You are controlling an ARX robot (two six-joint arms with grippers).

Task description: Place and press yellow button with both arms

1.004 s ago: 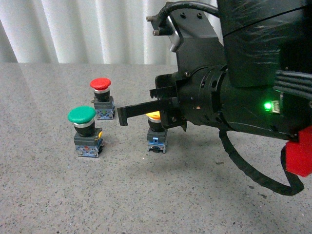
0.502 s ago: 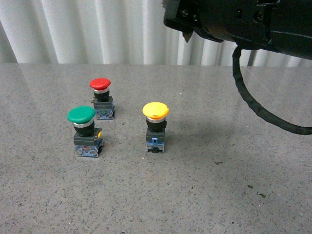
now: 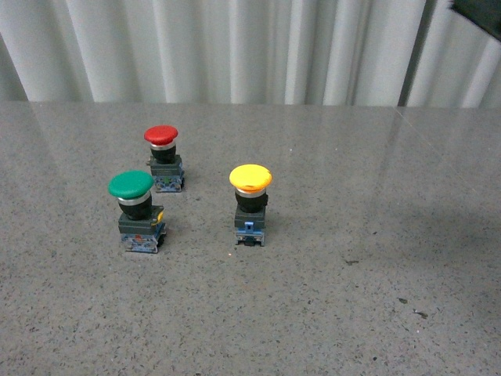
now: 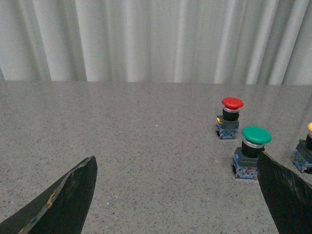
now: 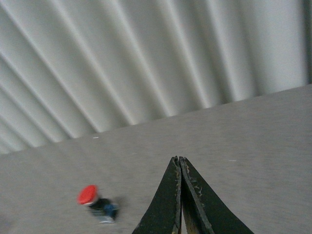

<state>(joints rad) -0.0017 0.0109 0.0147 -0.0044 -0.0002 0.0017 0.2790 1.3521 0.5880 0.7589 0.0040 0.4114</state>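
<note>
grey speckled table (image 3: 376, 313) | on it: yellow button (image 3: 250, 205) | green button (image 3: 135, 211) | red button (image 3: 163, 158)

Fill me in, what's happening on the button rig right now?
Nothing is being handled. The yellow button stands upright on the table, apart from the green button and red button. The left gripper is open, off to the side. The right gripper is shut and empty, raised clear of the buttons.
</note>
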